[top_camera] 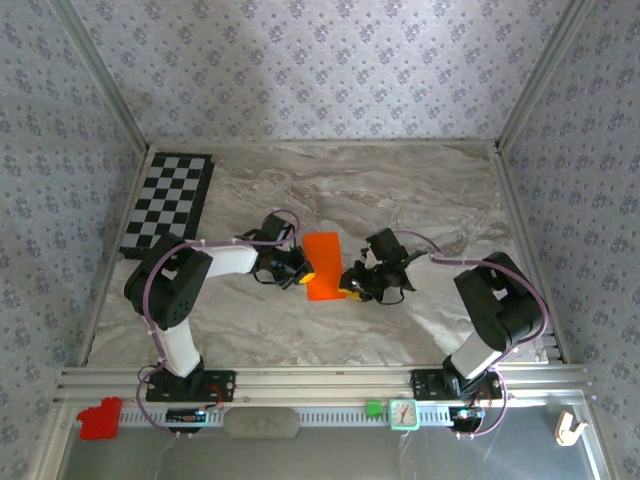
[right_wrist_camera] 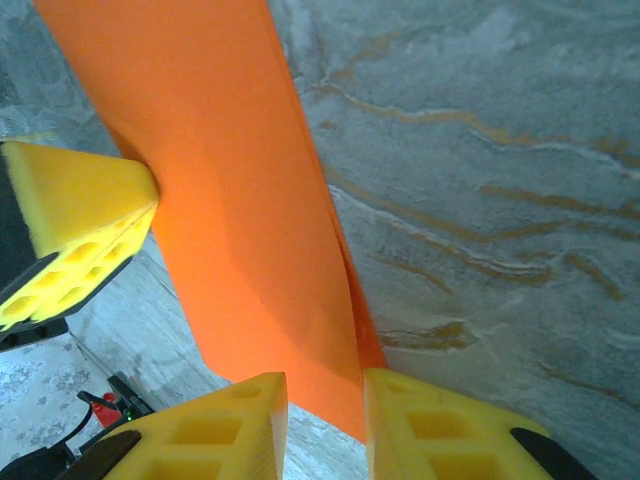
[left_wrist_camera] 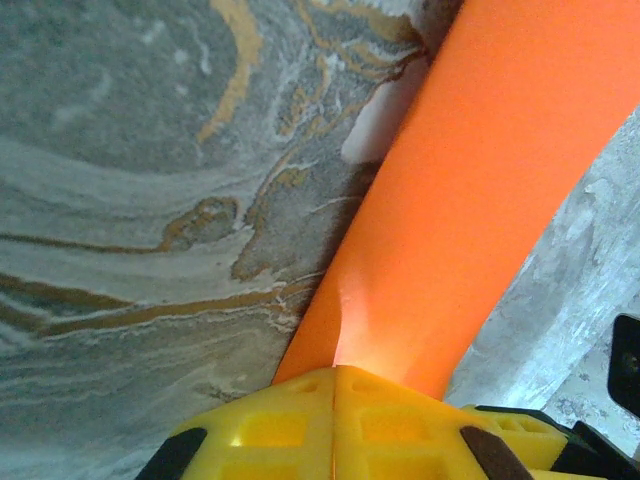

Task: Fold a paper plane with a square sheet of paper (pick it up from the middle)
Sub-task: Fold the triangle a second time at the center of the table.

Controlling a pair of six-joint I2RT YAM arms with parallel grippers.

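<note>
Mid-counter [top_camera: 420, 190], we find the square sheet of paper [top_camera: 323, 265] folded to a narrow strip. Our left gripper [top_camera: 300, 270] is clenched on one long edge, our right gripper [top_camera: 352, 283] straddles the other, part-spread. We judge only the first fold done; nose and wing folds remain.

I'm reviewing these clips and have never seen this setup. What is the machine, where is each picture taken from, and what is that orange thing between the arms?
Two robot arms sit bolted at the near edge of a marble-patterned table. One picture looks down from above; the other two come from cameras on each wrist. The orange thing is a sheet of paper, apparently folded into a narrow strip. The left gripper is pinched shut on one end. The right gripper has the paper's edge between its yellow fingers, with a gap visible. A checkerboard lies at the far left.
</note>
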